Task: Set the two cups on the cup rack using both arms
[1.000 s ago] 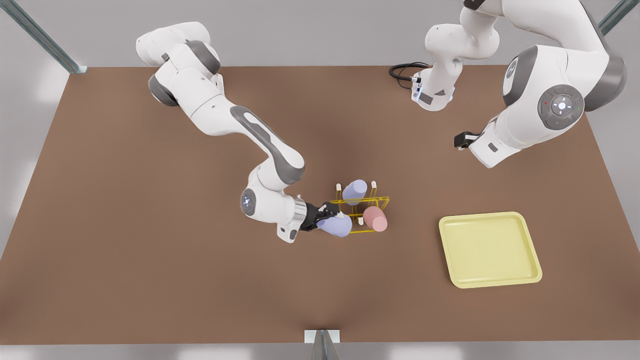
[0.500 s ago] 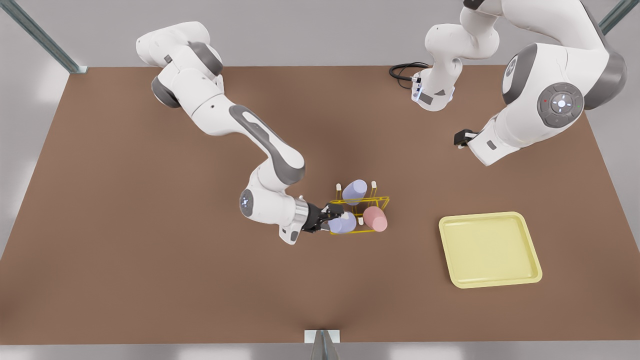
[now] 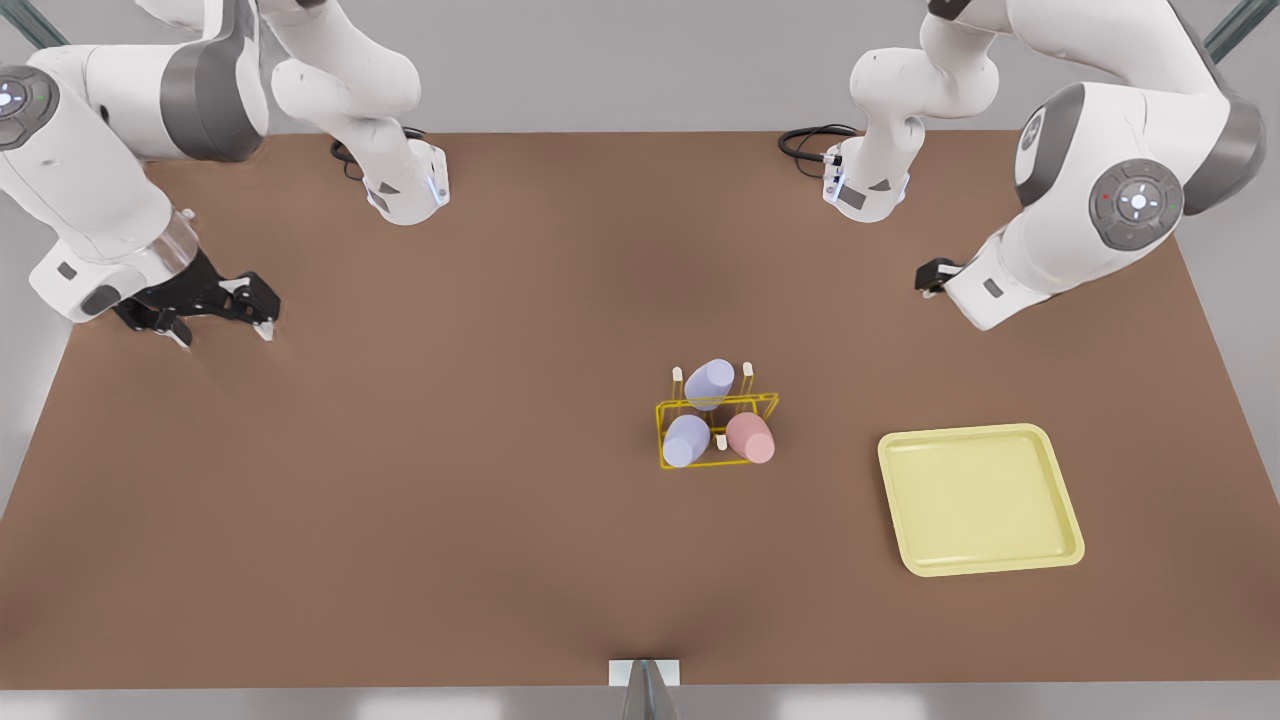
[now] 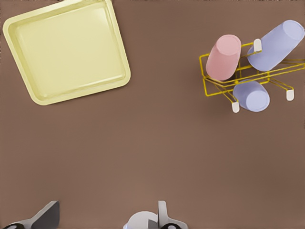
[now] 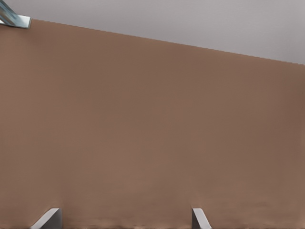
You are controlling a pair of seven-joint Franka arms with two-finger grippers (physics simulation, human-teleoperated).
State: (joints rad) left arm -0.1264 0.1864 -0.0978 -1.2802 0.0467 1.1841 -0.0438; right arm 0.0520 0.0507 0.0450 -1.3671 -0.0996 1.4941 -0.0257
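1. A brown table [image 3: 420, 520] spreads beneath a grey wall. The yellow wire cup rack [image 3: 716, 432] stands just right of centre in the front view, and a pale-yellow tray [image 3: 980, 500] lies empty well apart at its lower right.
2. Three cups are seen on the rack, each tilted over a peg. The pink cup [image 3: 750, 437] is at its lower right, one lavender cup [image 3: 686, 440] at its lower left, and a second lavender cup [image 3: 709, 384] at its upper edge. One bare white-tipped peg [image 3: 721, 441] stands between the two lower cups.
3. The placing is judged complete, and the step in hand is taken to be a clear standoff for both arms.
4. For that step to be done well, both arms should be kept high and wide of the rack. No path should cross its pegs, since a light wire frame is likely to be shifted by a slight knock. The seating of each cup should be checked from the left wrist view.
5. The right gripper [image 3: 225, 318] hangs at the front view's upper left, well apart from the rack. Its fingers [image 5: 50, 217] are spread wide, and nothing is held or touched.
6. The left gripper [image 4: 105, 220] waits at the front view's upper right, above bare table. Its fingers [image 4: 47, 215] are likewise parted wide and empty.
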